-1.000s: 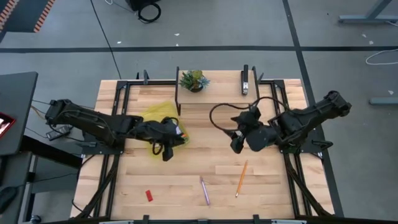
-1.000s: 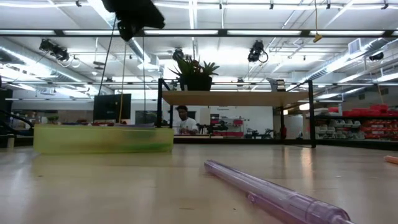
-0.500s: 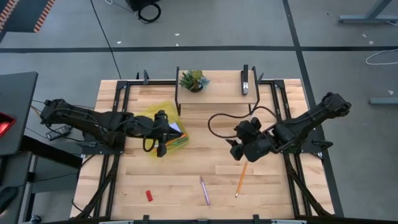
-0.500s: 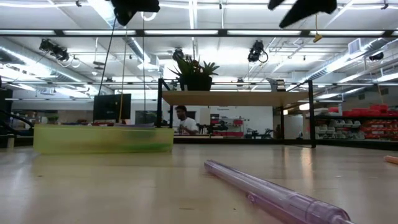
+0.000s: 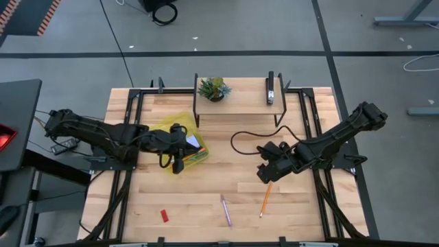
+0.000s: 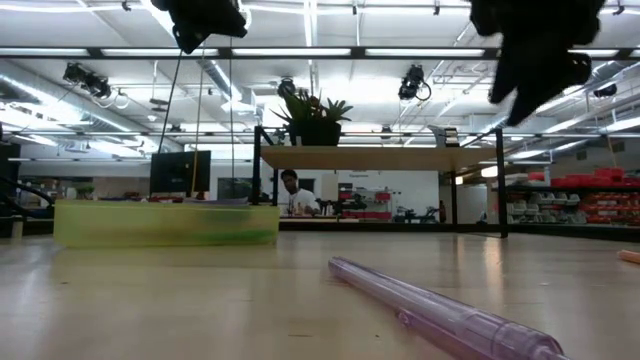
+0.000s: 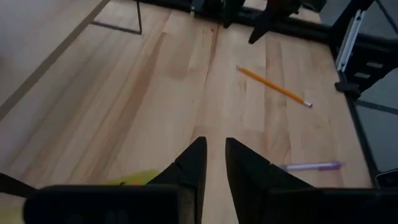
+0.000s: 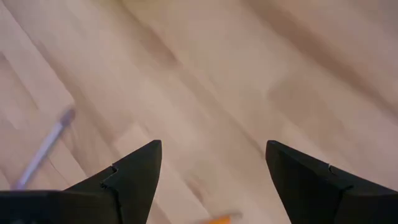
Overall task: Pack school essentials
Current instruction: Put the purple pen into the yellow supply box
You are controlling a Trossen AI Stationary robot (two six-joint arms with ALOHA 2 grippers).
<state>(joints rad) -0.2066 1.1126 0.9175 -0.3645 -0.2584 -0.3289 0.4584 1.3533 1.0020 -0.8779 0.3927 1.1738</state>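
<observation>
While our right gripper (image 5: 265,175) hangs over the pale planked wooden table (image 5: 206,189) with its dark wedge-shaped fingers (image 8: 134,171) spread wide, a slim orange pencil (image 5: 265,197) lies just beneath and beside it. Our left gripper (image 5: 175,165) sits above a translucent yellow-green plastic tray (image 5: 180,125), fingers (image 7: 190,167) drawn to a narrow slit and holding nothing. Coloured stationery, perhaps crayons, lies inside that tray, though we cannot make it out. A clear purple plastic pen (image 5: 225,210) and a small red rectangular eraser (image 5: 164,215) rest on the front boards, well apart.
</observation>
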